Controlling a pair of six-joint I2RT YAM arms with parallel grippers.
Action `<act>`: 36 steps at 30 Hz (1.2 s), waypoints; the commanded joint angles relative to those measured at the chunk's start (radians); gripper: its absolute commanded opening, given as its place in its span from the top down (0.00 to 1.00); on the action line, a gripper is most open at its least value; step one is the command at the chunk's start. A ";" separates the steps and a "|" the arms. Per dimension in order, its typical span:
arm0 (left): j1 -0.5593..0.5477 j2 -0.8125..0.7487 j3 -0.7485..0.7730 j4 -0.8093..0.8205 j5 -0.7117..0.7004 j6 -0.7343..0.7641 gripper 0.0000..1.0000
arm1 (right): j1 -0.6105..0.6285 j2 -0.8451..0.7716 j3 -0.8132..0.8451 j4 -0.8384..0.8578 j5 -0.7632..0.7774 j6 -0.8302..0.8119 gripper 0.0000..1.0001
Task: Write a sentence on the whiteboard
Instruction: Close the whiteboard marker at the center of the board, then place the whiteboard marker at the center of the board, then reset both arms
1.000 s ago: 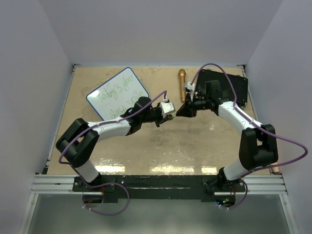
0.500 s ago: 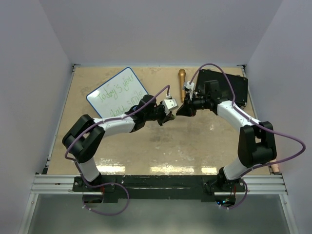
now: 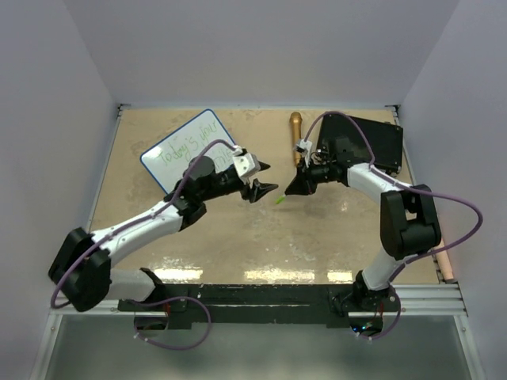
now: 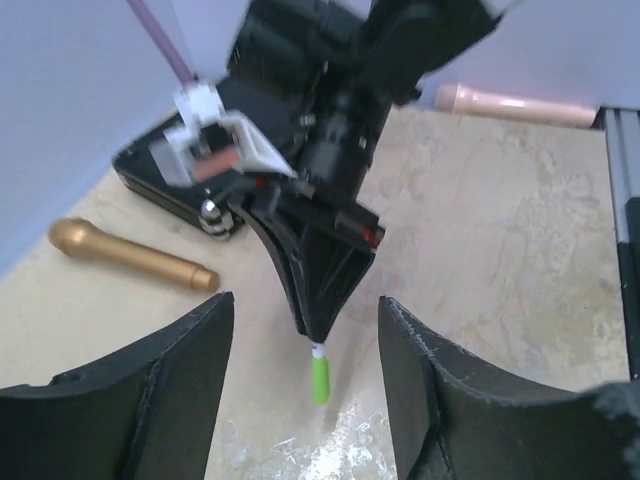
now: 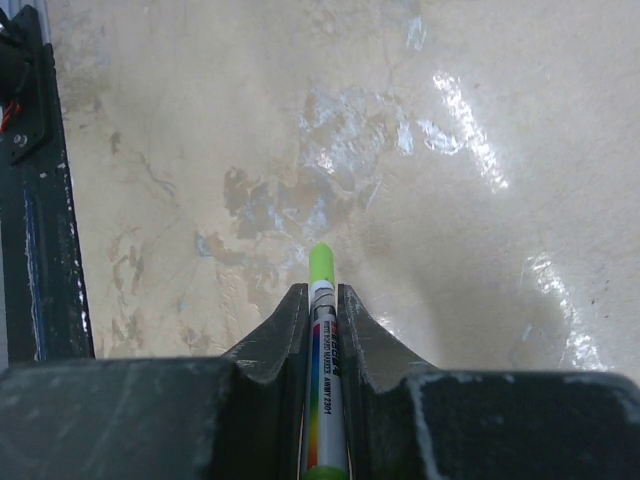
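Your right gripper [image 5: 322,298] is pinched tight on the green marker [image 5: 321,262], green end poking toward your left gripper [image 3: 263,180], whose fingers are spread just short of it. That reads like a capping just finished, the left gripper drawing away. The whiteboard [image 3: 178,146] lies flat far left, green writing on it, one corner under your left arm.

Tabletop [image 5: 450,150] glossy, mottled beige; marker [image 5: 323,360] smooth plastic; whiteboard [image 3: 178,146] glossy.

Stock on the bench [image 3: 317,237]:
- whiteboard [image 3: 190,146], blue-rimmed, written on: 1
- green-capped marker [image 5: 322,330]: 1
- gold microphone-shaped piece [image 3: 295,134]: 1
- black case [image 3: 376,142]: 1
- pale tube [image 4: 510,104] at the right edge: 1
- robot arms: 2, left arm [image 3: 135,226] and right arm [image 3: 400,229]
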State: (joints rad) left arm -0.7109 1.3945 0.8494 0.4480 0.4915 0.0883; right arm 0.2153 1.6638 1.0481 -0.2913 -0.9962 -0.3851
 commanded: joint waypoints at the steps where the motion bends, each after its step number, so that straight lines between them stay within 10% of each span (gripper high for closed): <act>1: 0.034 -0.170 -0.102 0.011 -0.013 -0.039 0.35 | -0.001 0.036 -0.003 0.004 -0.012 0.005 1.00; 8: 0.166 -0.356 -0.180 -0.198 -0.107 -0.390 0.27 | -0.001 0.063 0.004 -0.003 0.088 0.005 0.76; 16: 0.271 -0.577 -0.175 -0.402 -0.238 -0.473 0.13 | -0.040 -0.016 0.075 -0.068 0.295 -0.032 0.24; 19: 0.284 -0.643 -0.125 -0.483 -0.297 -0.516 0.00 | -0.080 -0.133 0.099 -0.069 0.366 -0.046 0.21; 27: 0.288 -0.706 0.092 -0.729 -0.490 -0.415 0.00 | -0.125 -0.485 0.148 -0.036 0.597 0.040 0.01; 36: 0.289 -0.739 0.223 -0.824 -0.568 -0.358 0.00 | -0.123 -0.668 0.231 0.027 0.890 0.337 0.01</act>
State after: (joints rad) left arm -0.4263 0.6567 1.0096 -0.3069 -0.0269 -0.3168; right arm 0.0910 0.9768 1.1965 -0.2672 -0.2760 -0.1913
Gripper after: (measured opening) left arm 0.997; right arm 0.986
